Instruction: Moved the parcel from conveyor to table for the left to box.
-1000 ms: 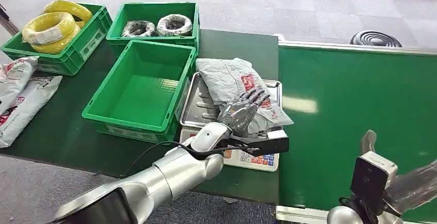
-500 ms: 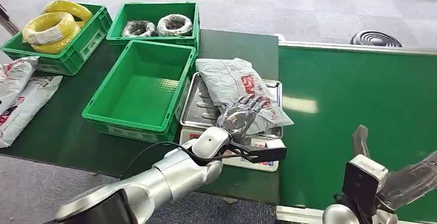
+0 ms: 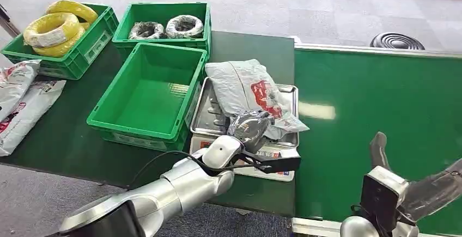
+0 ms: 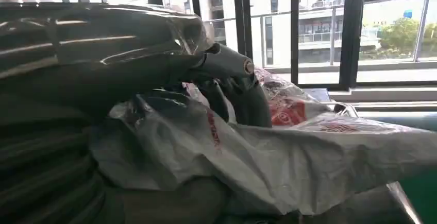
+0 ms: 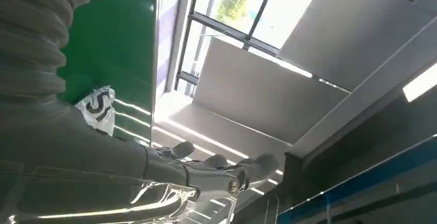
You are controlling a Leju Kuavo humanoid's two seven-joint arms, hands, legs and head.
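Your left hand (image 3: 249, 126) is closed on the near edge of the parcel (image 3: 248, 90) lying on the scale tray (image 3: 204, 118), so lift clear of the rim before swinging to the empty crate (image 3: 148, 92) at 9 o'clock; right hand (image 5: 206, 170) is empty, fingers apart.

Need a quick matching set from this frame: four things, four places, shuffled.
Things:
1. parcel
2. yellow coils
3. left hand
4. right hand

Places:
A. far-left crate
B. over the conveyor
C. on the metal tray
D. gripping the parcel's near edge

Pairs: 1-C, 2-A, 3-D, 4-B
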